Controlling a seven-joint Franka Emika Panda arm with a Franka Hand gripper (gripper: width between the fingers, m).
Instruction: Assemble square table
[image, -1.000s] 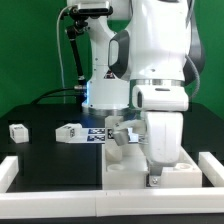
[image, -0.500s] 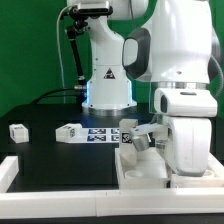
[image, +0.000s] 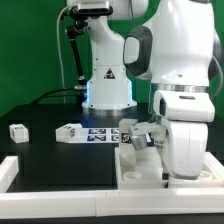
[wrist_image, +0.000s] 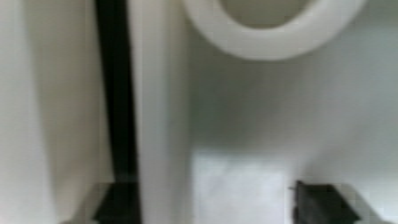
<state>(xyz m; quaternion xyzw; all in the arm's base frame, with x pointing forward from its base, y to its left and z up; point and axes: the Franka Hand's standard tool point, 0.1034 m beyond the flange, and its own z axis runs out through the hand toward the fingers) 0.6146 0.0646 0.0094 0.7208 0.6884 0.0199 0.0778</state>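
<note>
The white square slab (image: 140, 165) lies flat at the exterior view's right. My gripper (image: 168, 178) is down at its surface, largely hidden by the arm. In the wrist view my gripper (wrist_image: 228, 205) is open. Its dark fingertips (wrist_image: 128, 205) stand wide apart, with the slab's white face (wrist_image: 249, 120) between them. A round hole (wrist_image: 267, 20) in the slab and a black gap (wrist_image: 116, 100) also show there. Two loose white legs (image: 17, 130) (image: 68, 132) lie on the black mat at the left. Another tagged leg (image: 128, 133) sits at the slab's far edge.
The marker board (image: 100, 136) lies flat in front of the robot base (image: 108, 90). White border bars run along the front (image: 60, 200) and the left end (image: 8, 170). A green wall stands behind.
The arm has moved toward the exterior view's right, and the slab has shifted right with it. Since half a second ago almost nothing has moved.
</note>
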